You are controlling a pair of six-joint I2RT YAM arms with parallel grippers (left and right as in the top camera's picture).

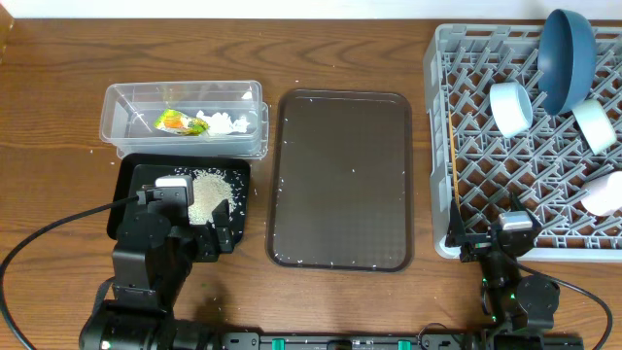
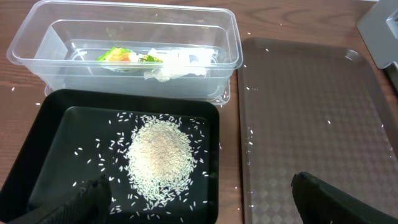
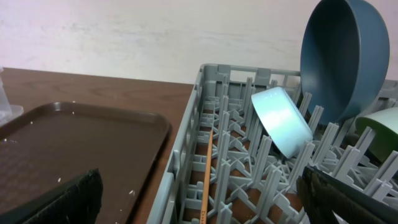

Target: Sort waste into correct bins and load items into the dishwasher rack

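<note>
Yellow-orange wrapper point(image 1: 173, 121), white tissue point(image 1: 222, 122): clear plastic tub point(image 1: 112, 107). Rice point(image 1: 209, 192): black tray point(image 1: 131, 170). Dishes point(image 1: 510, 107), wooden stick point(image 1: 453, 185): grey lattice rack point(image 1: 437, 58). Left gripper point(image 2: 208, 208), right gripper point(image 3: 205, 205) wide, empty. Outstanding: stray grains point(image 2: 250, 132).

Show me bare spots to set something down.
The flat brown plastic tray, between the clear plastic tub and the grey lattice rack, is nearly bare. The wooden table left of the tub is free. Crowded: the rack's right side and the black rectangular tray.

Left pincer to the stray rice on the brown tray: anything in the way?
Nothing visible. The left pincer hangs open above the black tray; the stray rice grains lie uncovered inside the left rim of the brown tray. Only the low tray rims lie between.
</note>
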